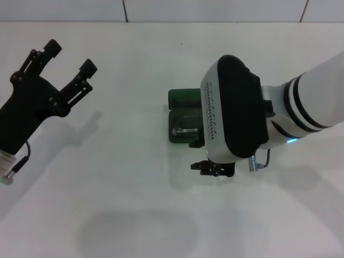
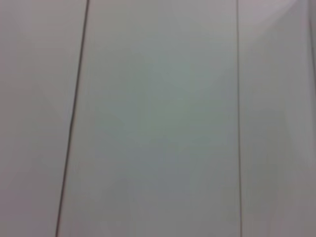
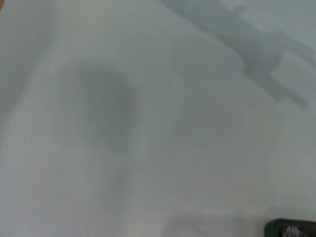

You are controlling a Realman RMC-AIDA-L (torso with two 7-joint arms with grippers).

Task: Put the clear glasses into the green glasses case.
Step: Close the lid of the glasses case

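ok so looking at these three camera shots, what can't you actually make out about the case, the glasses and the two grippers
- Green glasses case, head view: open, but the right arm covers its right part.
- Clear glasses: only a faint glint inside the case; how they sit is unclear.
- Right gripper: mostly hidden under the wrist housing.
- Right wrist view: just a case corner, cut by the edge, blurred.
- Left wrist view: only blank surface; the left gripper is raised, open.

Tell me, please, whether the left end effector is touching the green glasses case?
Apart. In the head view the left end effector is raised at the far left with its fingers spread, and bare white table lies between it and the green glasses case.
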